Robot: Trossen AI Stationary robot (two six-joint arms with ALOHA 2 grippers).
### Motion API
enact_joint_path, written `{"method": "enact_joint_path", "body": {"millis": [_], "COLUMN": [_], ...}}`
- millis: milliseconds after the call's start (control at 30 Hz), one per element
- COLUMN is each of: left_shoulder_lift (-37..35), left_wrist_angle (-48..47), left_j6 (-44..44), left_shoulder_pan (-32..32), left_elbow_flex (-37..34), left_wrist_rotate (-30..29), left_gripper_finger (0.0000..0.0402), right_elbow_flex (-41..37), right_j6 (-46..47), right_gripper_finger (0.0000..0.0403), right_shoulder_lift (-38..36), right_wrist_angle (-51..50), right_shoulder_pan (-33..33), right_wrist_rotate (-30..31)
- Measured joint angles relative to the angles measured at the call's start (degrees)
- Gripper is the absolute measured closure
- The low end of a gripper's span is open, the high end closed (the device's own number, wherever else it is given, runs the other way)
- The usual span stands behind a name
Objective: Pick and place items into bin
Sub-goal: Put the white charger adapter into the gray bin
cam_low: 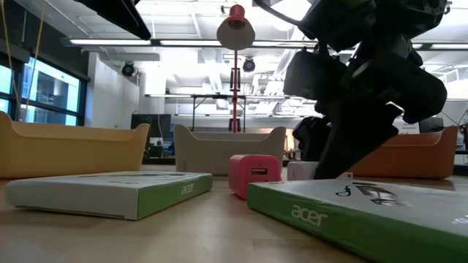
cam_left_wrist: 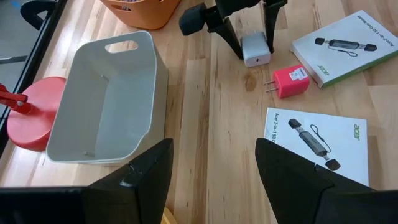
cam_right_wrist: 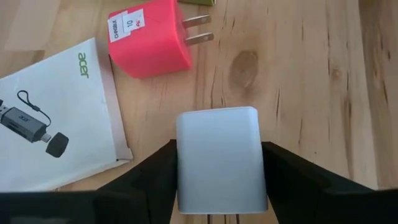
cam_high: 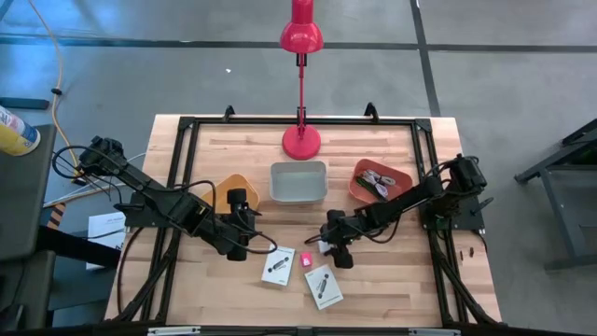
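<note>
From above, the right gripper (cam_high: pixel 328 248) is reaching down to the table's middle front, with the white charger cube (cam_high: pixel 323 247) sitting right at its tips and the pink charger cube (cam_high: pixel 305 259) lying just beside it. Two white boxed cards are lying in front of these, one (cam_high: pixel 278 268) toward the left arm and one (cam_high: pixel 324 286) nearer the front edge. The left gripper (cam_high: pixel 238 224) is waiting over bare wood beside the yellow bin (cam_high: pixel 227 189). The grey bin (cam_high: pixel 298 182) is standing behind the cubes, between the yellow bin and the orange bin (cam_high: pixel 378 181), with the red lamp (cam_high: pixel 301 37) behind it.

At table height, the pink cube (cam_low: pixel 255 174) is resting on the wood between the two boxes (cam_low: pixel 110 191) (cam_low: pixel 365 215). The white cube (cam_low: pixel 301 171) is probably the pale block just beside it, though the dark arm is covering most of it.

In the left wrist view, the left fingers (cam_left_wrist: pixel 292 171) are standing spread apart with nothing between them, well short of the grey bin (cam_left_wrist: pixel 109 102). Farther off, the right gripper (cam_left_wrist: pixel 249 43) is straddling the white cube (cam_left_wrist: pixel 255 49), with the pink cube (cam_left_wrist: pixel 290 81) near.

In the right wrist view, the white cube (cam_right_wrist: pixel 221 158) is sitting between the right fingers (cam_right_wrist: pixel 305 177), which are pressing against both its sides. The pink cube (cam_right_wrist: pixel 149 37), prongs out, is lying just ahead, apart from it.
</note>
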Motion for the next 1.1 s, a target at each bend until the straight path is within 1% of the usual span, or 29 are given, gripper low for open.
{"method": "enact_joint_path", "body": {"millis": [167,433,700,967,1100], "left_shoulder_lift": [0.0,0.0,0.0,0.0,0.0], "left_wrist_angle": [0.02,0.11,0.09,0.05,0.02], "left_j6": [0.03,0.0,0.05,0.17,0.18], "left_shoulder_pan": [0.0,0.0,0.0,0.0,0.0], "left_elbow_flex": [0.0,0.0,0.0,0.0,0.0], "left_wrist_rotate": [0.01,0.02,0.02,0.02,0.02], "left_gripper_finger": [0.0186,0.0186,0.0186,0.0186,0.0186], "right_elbow_flex": [-0.02,-0.04,-0.09,-0.09,-0.09], "right_j6": [0.02,0.07,0.1,0.74,2.42], "right_gripper_finger": [0.0214,0.019,0.0208,0.0197,0.0203], "right_shoulder_lift": [0.02,0.09,0.09,0.11,0.11], "right_wrist_angle": [-0.11,-0.17,-0.2,-0.19,-0.17], "right_shoulder_pan": [-0.02,0.0,-0.02,-0.02,-0.02], "right_wrist_rotate": [-0.02,0.09,0.09,0.15,0.22]}}
